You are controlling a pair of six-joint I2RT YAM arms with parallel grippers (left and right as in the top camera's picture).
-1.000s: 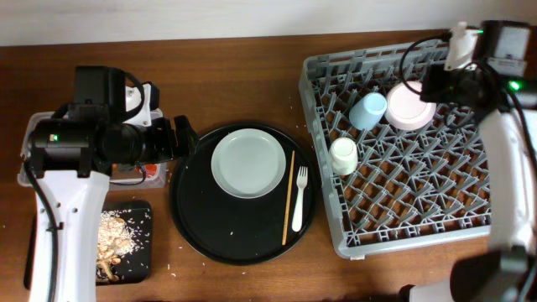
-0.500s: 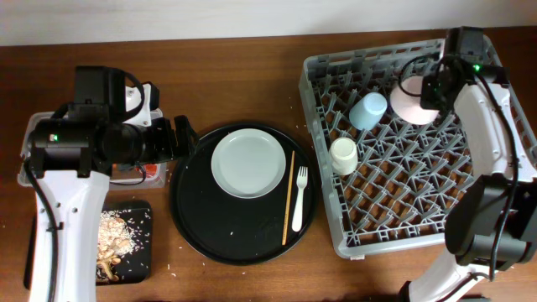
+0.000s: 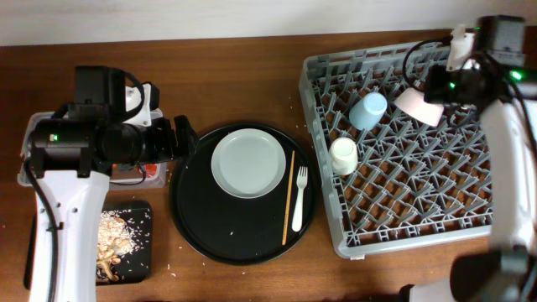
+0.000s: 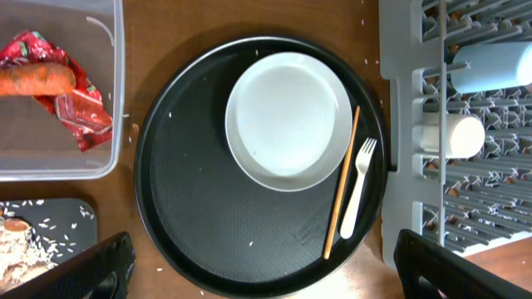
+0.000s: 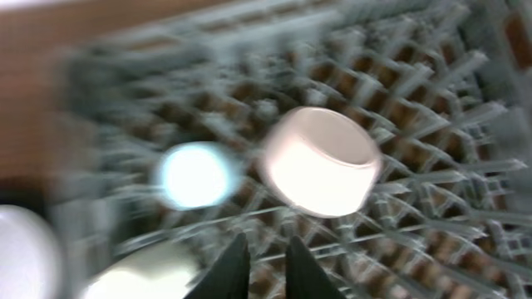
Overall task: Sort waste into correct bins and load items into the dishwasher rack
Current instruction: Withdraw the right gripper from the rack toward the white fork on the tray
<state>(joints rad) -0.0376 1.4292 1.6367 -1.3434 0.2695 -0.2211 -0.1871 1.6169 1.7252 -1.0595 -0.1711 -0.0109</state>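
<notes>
Loading step: the pinkish-white bowl (image 3: 418, 106) lies tilted among the pegs by the middle of the far edge of the dishwasher rack (image 3: 419, 214), near the light-blue cup (image 3: 367, 110).
Right gripper (image 5: 264, 267): jaws a crack apart, holding nothing (this wrist view is blurred), close to the bowl.
Left gripper (image 4: 270, 278): spread wide, empty, over the round black tray (image 3: 201, 226).
Next move: likely the plate (image 3: 248, 163), fork (image 3: 299, 197) or chopstick (image 3: 289, 197) on that tray; flat things call for an edge grip.
Surface: brown wooden table (image 3: 252, 67), a few crumbs.
Room: pale wall along the table's far edge.
</notes>
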